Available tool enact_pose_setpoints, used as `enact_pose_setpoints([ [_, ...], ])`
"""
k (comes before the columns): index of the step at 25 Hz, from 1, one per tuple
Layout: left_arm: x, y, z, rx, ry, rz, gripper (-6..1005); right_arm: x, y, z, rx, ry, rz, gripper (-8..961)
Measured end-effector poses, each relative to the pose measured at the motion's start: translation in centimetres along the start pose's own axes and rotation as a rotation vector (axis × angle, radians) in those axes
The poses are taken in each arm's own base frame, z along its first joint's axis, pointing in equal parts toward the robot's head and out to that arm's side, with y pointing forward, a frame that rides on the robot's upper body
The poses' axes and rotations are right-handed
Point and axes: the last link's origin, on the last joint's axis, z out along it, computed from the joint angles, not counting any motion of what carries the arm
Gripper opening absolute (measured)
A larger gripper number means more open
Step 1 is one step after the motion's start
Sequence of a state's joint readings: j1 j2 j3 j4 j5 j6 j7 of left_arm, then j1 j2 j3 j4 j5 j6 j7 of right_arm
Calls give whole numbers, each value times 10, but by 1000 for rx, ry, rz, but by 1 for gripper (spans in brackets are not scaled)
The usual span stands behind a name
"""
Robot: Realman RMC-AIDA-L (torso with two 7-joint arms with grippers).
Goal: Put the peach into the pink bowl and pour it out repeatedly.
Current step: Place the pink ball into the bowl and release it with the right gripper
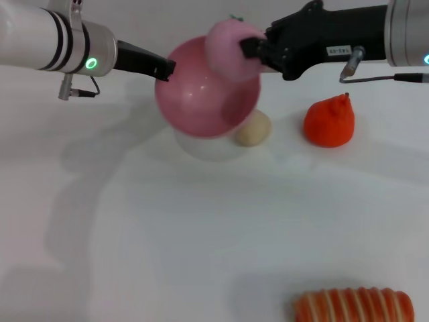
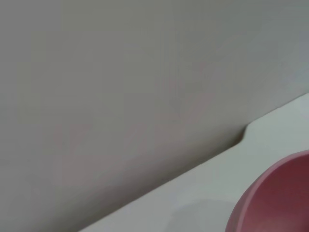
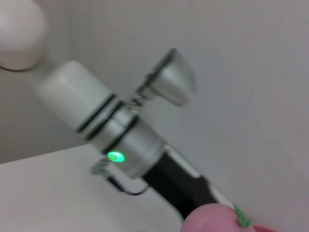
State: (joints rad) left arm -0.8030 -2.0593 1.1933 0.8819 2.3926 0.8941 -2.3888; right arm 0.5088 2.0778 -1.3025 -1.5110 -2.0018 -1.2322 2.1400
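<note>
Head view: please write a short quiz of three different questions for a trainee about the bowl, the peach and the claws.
1. True or false: the peach lies inside the pink bowl.
2. Which claw grips the bowl's rim: A left, B right?
3. Fill in: the beige ball lies between the bowl and the orange-red ____.

Key:
1. False; the right claw holds it above the bowl.
2. A, the left claw.
3. fruit.

Bright, even light; soft shadows; wrist views perhaps motion-blurred
</note>
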Motion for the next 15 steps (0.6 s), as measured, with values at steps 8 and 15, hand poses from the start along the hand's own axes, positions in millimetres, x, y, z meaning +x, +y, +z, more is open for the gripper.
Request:
enact_pose_setpoints([
  [8, 3, 13, -6, -93, -31, -19, 36, 20, -18, 7, 78, 1, 18, 125],
  [15, 8, 18, -10, -118, -40, -14, 36, 26, -18, 19, 59, 27, 2, 163],
])
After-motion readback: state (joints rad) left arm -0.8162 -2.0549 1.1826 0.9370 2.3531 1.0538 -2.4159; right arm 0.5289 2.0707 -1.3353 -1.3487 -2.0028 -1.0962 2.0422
